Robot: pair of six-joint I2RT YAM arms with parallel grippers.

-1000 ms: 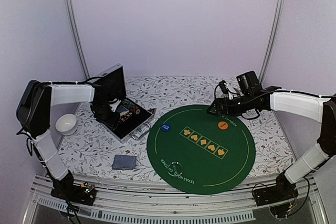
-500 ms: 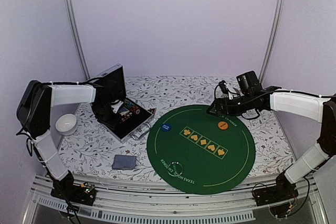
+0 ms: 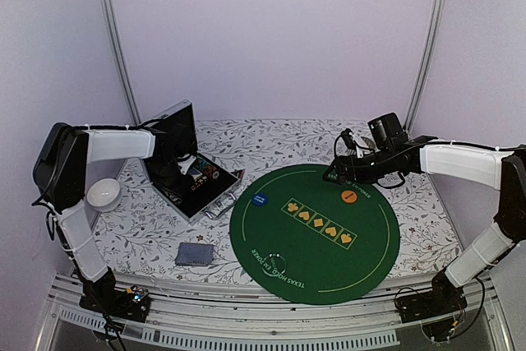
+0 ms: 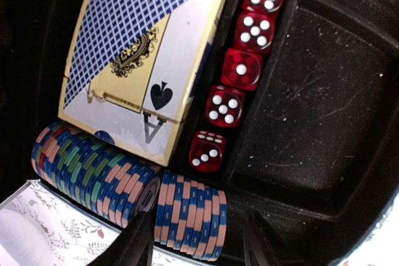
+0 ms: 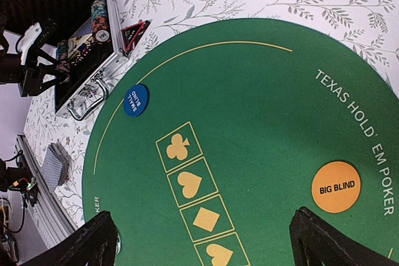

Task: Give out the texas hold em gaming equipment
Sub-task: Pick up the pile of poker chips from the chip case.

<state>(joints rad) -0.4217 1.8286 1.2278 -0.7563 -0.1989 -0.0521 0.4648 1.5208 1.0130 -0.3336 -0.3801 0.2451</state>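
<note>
left claw (image 4: 196,235) open over blue-pink striped poker chips (image 4: 186,210) in the black-lined aluminium case (image 4: 324,104); we read it as pick alignment. right claw (image 5: 202,225) wide, empty, near orange big-blind disc (image 5: 336,186) on the round green felt mat (image 5: 249,91).

This is a lab test booth. Plain lilac walls (image 3: 271,39) and two metal poles (image 3: 115,39) rise behind the floral-clothed table (image 3: 271,133). An aluminium rail (image 3: 271,306) runs along its near edge

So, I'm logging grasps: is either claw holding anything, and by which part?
Nothing is held. The left claw is open over the chips; the right claw is open above the green mat.
</note>
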